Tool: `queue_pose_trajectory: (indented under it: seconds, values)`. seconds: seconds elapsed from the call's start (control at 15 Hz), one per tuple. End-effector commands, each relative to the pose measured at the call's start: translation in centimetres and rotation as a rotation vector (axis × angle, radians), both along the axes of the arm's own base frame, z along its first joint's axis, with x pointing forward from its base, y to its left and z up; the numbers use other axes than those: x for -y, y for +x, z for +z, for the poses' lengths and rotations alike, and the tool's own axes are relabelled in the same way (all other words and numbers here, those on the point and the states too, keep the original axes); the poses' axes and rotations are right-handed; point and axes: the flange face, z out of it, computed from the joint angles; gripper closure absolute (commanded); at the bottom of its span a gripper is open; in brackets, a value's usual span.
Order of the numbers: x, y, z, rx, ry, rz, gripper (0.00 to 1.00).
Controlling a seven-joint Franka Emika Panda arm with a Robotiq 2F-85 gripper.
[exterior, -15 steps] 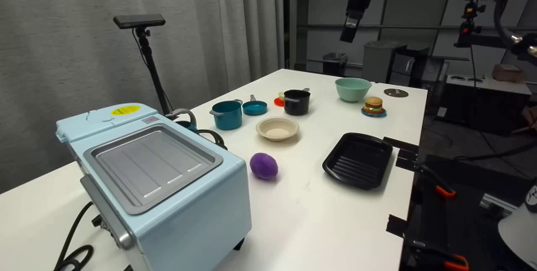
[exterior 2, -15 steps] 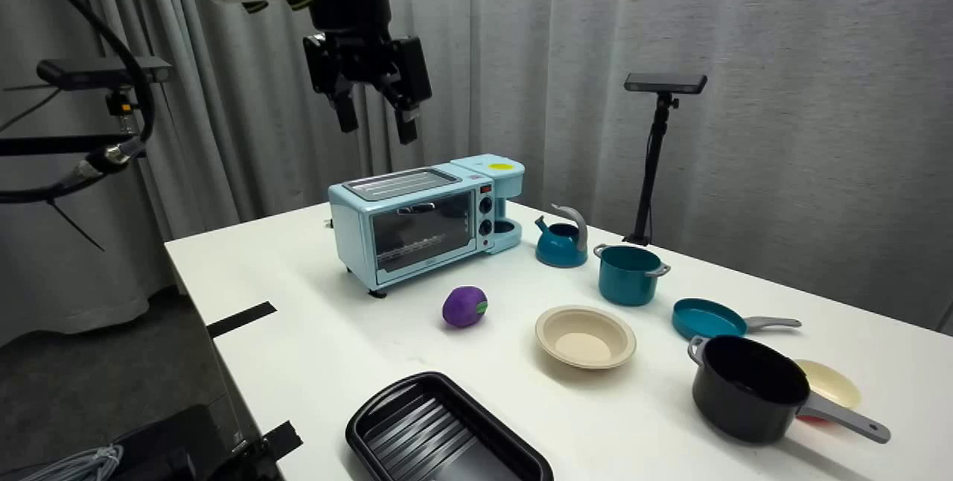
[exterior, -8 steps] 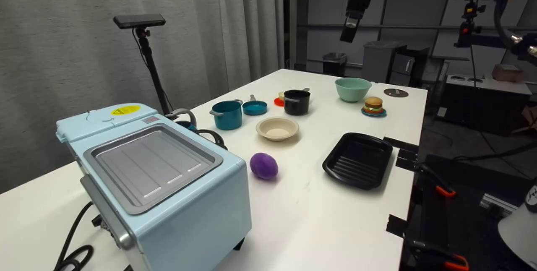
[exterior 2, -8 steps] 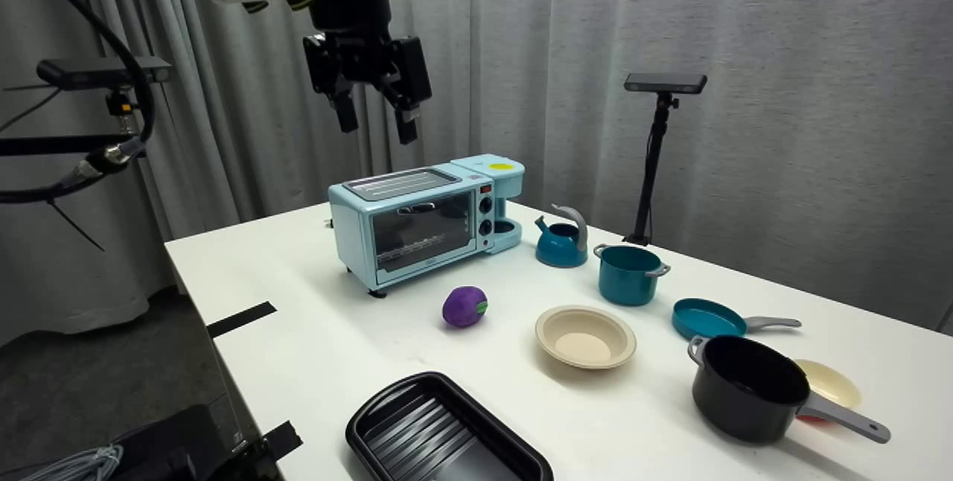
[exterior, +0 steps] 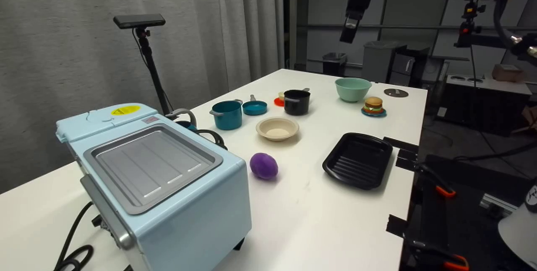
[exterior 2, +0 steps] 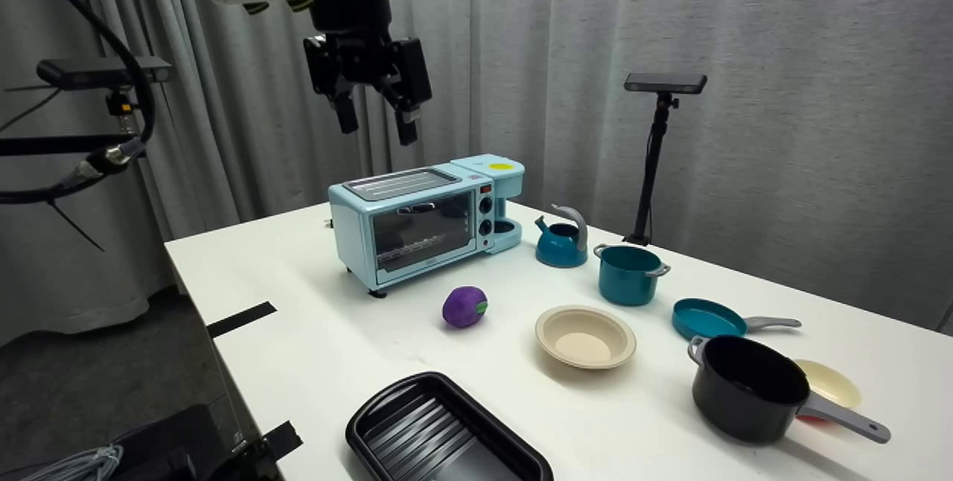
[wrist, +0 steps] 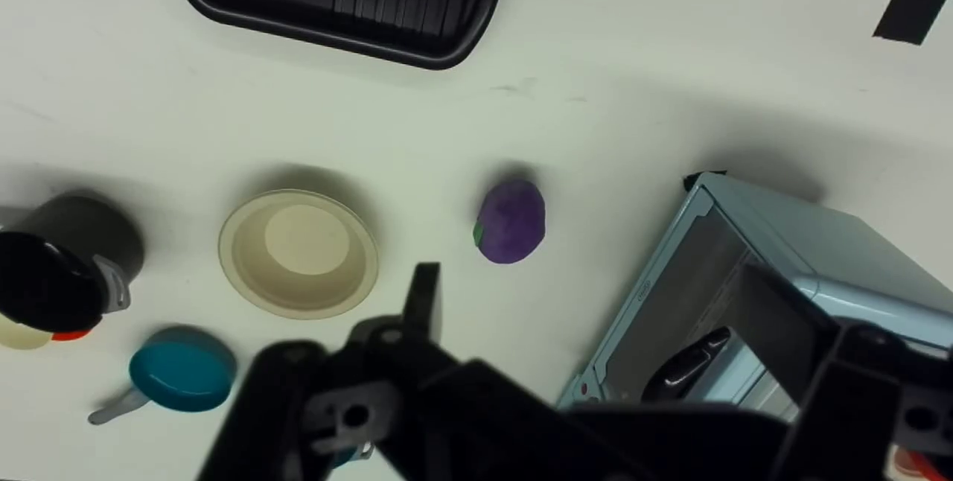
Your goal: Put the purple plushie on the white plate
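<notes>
The purple plushie (exterior: pixel 264 165) is a small rounded dark-purple blob with a green patch, lying on the table in front of the toaster oven. It also shows in an exterior view (exterior 2: pixel 464 307) and in the wrist view (wrist: pixel 512 221). The white plate (exterior: pixel 277 128) is a round cream dish with a raised rim, empty, beside the plushie. It also shows in an exterior view (exterior 2: pixel 585 337) and in the wrist view (wrist: pixel 298 254). My gripper (exterior 2: pixel 377 128) is open and empty, high above the table, touching nothing. Its fingers stand wide apart in the wrist view (wrist: pixel 595 280).
A light-blue toaster oven (exterior 2: pixel 417 220) stands close to the plushie. A black ridged tray (exterior: pixel 358 160), a teal pot (exterior 2: pixel 629 276), a teal pan (exterior 2: pixel 706 319), a black pot (exterior 2: pixel 748 392) and a kettle (exterior 2: pixel 561 246) stand around. A mint bowl (exterior: pixel 353 89) and toy burger (exterior: pixel 373 105) are farther off.
</notes>
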Motion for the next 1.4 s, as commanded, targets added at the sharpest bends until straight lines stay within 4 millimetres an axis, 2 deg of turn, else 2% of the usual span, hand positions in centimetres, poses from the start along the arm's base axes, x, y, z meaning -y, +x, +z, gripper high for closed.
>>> queue_pose_trajectory:
  seconds: [0.0,0.33,0.73,1.0,1.13,1.2,1.33]
  values:
    - [0.2,0.8,-0.8,-0.011,-0.006,-0.001,0.0]
    - [0.6,4.0,-5.0,-0.067,-0.011,0.01,0.0]
    - [-0.4,9.7,-12.6,-0.07,-0.01,0.073,0.0]
    - [-1.5,12.4,-17.0,-0.091,0.009,0.128,0.0]
    - [-1.6,13.3,-17.8,-0.111,0.021,0.142,0.0]
    - [-1.4,11.8,-17.6,-0.113,-0.004,0.114,0.0]
    - [-1.6,12.7,-18.3,-0.121,0.0,0.123,0.0]
